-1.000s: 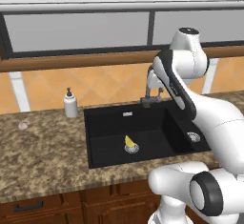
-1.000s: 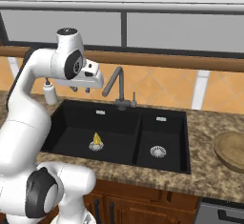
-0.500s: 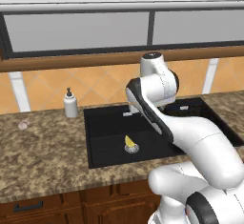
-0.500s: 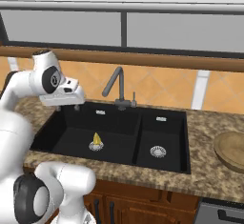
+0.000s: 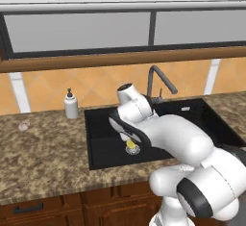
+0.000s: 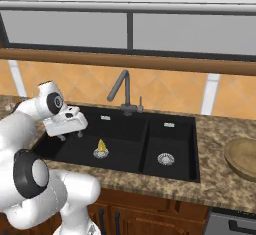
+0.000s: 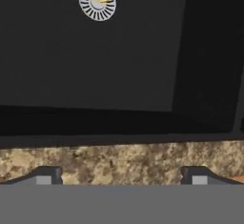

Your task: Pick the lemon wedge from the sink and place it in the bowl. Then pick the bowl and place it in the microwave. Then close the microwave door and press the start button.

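The tool [image 6: 69,135] is seen hanging over the left rim of the sink [image 6: 125,149], above the left basin, with its fingers pointing down. Its two fingertips [image 7: 45,175] are shown far apart at the bottom of the hand view, so the jaws are spread wide; nothing is held between them and nothing is touched by them. In that view the speckled stone bench [image 7: 119,163] is seen just beyond the fingertips, and the dark floor of the basin lies past it. The lemon wedge [image 6: 101,145] is found in the left basin, resting on the round silver drain [image 7: 97,3], well apart from the tool. In the left base view the wedge [image 5: 130,144] is partly covered by the white arm, which reaches over the basin. The right basin, with its own drain [image 6: 165,159], is separated from the left one by a low divider. A dark curved faucet [image 6: 123,91] is mounted behind the sink, near the middle. The wooden bowl [image 6: 242,157] is placed on the bench to the right of the sink, partly cut off by the edge of the right base view. A white soap bottle [image 5: 71,105] is stood on the bench to the left of the sink, against the tiled wall.
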